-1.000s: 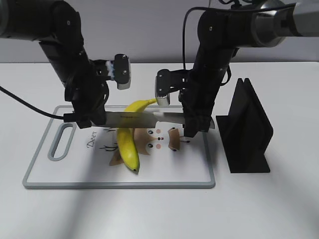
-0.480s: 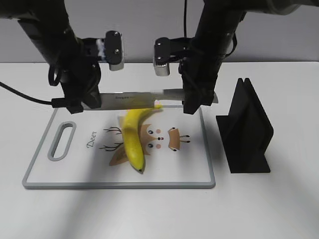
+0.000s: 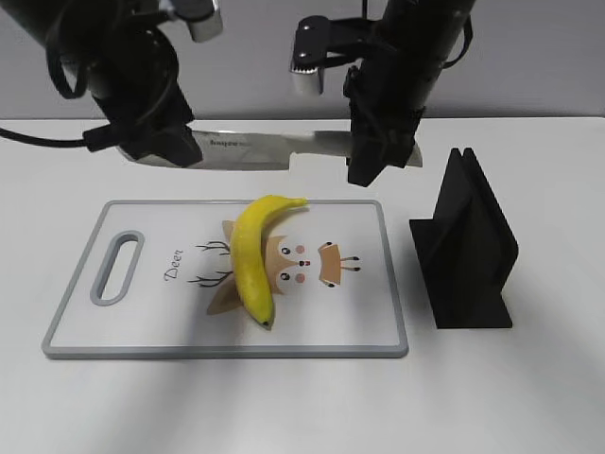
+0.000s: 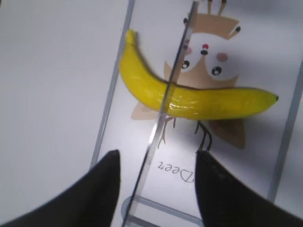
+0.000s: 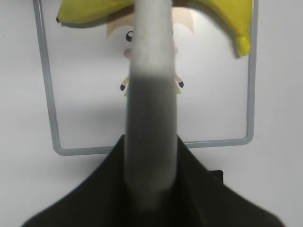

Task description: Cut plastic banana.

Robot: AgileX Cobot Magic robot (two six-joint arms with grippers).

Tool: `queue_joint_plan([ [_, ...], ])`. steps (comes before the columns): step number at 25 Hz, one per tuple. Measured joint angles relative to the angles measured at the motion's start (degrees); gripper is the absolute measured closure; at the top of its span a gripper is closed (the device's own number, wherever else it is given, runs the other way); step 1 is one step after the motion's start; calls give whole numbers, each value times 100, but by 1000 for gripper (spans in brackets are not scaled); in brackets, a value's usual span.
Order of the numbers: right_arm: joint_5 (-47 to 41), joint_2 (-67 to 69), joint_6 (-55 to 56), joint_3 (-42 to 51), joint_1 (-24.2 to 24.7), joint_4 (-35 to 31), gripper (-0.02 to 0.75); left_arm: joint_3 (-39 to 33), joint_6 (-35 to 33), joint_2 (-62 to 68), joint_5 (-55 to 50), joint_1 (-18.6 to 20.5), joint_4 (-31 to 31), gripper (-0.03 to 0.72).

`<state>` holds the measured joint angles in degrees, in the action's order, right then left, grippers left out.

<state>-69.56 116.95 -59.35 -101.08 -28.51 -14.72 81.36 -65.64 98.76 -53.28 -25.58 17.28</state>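
Since the earlier frames both arms have lifted the knife (image 3: 284, 151) from the banana to well above the cutting board (image 3: 142, 336). The left pincer (image 3: 161, 151) is opening at the blade's left end; the right pincer (image 3: 373, 161) is clamped on the right end. The plastic banana (image 3: 250, 260) lies uncut on the board, below and between the pincers. To cut well, keep the blade level, both arms descending together, edge crossing the banana's middle as the left wrist view shows, then press straight down to the desk (image 3: 529, 397).

Both arms have lifted the knife (image 3: 284, 149) above the banana (image 3: 256, 257).
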Motion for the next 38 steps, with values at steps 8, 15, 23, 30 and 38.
queue_joint_plan([
  [8, -2, -776, 653, 289, 0, 311, 559, 0, 1358, -977, 211, 0, -191, 71],
  [15, -32, -1596, 2312, 1250, 50, 841, 559, 37, 3267, -1731, 170, 0, -1231, 91],
  [23, -37, -2553, 4228, 2075, 814, 870, 559, 64, 4944, -1875, -857, 59, -2113, 98],
  [30, 590, -3787, 5488, 3535, 1385, 805, 559, -768, 5537, -2702, -1056, 514, -2159, 100],
  [38, 1337, -4019, 6420, 4457, 1385, 346, 559, -2684, 5725, -4562, -755, 609, -2043, 100],
])
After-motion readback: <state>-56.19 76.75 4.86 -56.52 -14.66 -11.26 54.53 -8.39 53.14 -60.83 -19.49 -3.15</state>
